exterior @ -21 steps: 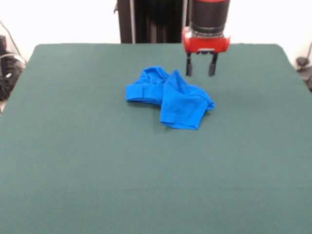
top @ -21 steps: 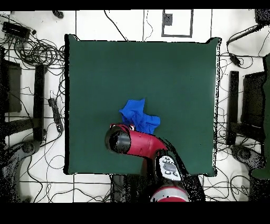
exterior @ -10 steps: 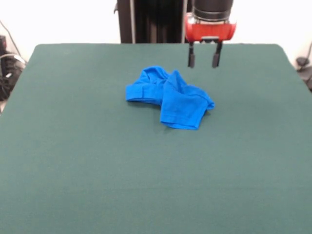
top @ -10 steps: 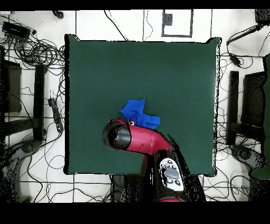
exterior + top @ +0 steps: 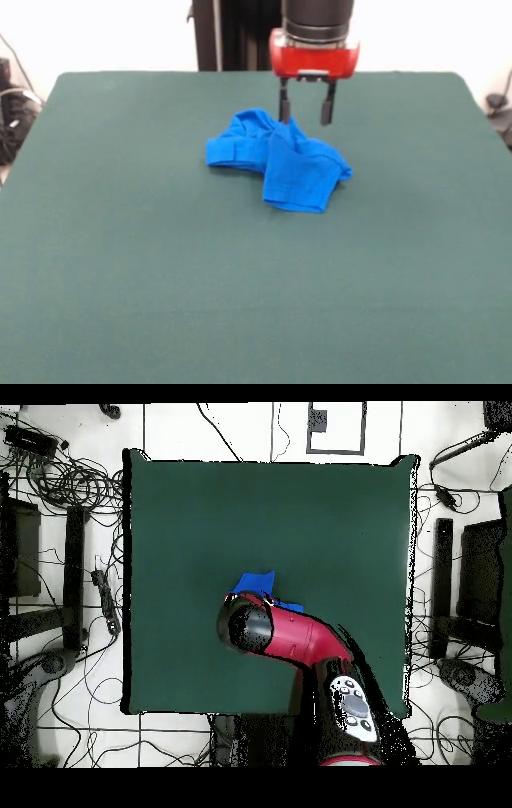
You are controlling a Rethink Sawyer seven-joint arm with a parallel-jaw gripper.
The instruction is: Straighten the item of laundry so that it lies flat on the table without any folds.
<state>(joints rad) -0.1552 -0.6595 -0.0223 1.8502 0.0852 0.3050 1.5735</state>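
1. Gripper (image 5: 305,110) open, holding nothing, hanging just over the far side of the shirt (image 5: 276,160).
2. Shirt bunched up mid-table (image 5: 120,264), a bit toward the far edge, well clear of every corner.
3. Could easily pinch several layers at once and just drag the lump around.
4. Might also miss the hem, closing on air.
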